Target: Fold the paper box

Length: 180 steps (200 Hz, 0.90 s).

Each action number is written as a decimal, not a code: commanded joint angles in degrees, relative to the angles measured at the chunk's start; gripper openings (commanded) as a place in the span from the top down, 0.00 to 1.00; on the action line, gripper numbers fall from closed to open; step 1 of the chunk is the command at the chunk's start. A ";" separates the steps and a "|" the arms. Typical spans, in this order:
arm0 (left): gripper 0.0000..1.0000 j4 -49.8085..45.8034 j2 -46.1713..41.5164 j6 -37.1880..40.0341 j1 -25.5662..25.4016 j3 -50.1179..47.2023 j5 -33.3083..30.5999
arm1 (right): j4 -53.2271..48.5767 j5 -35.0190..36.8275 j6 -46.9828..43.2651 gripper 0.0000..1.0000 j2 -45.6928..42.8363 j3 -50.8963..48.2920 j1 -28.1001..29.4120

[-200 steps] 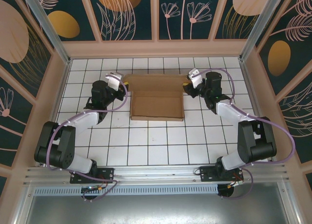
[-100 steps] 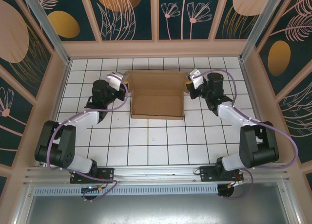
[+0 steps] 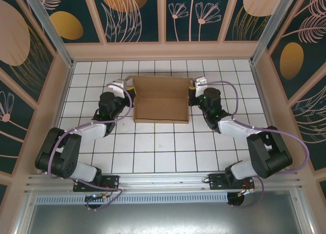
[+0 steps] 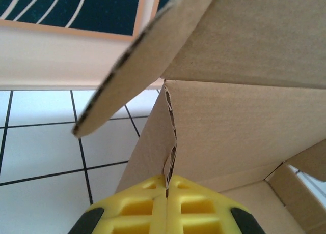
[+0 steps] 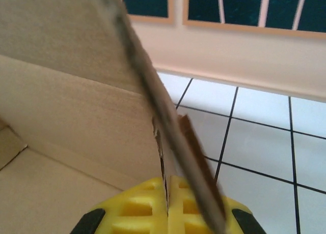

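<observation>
On paper box (image 3: 160, 111) edges, clamped hands (image 3: 130, 84) (image 3: 193, 87)

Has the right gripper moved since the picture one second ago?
Yes. Against the tiled table, the right gripper has moved left, toward the paper box, and now pinches its right wall.

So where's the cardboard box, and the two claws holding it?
cardboard box (image 3: 162, 109), overhead view, on its flat floor panel.
left gripper (image 4: 167, 187), left wrist view, the seam between its yellow fingertips.
right gripper (image 5: 166, 189), right wrist view, the seam between its yellow fingertips.
</observation>
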 commanded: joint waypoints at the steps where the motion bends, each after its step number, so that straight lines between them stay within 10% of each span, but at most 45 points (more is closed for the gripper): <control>1: 1.00 5.94 1.07 -5.64 -2.94 0.06 -1.01 | 15.39 10.41 9.04 1.00 2.46 -0.54 4.23; 180: 1.00 15.36 5.98 -13.85 -4.31 -9.87 -5.42 | 36.87 26.75 12.36 1.00 14.37 -12.38 14.53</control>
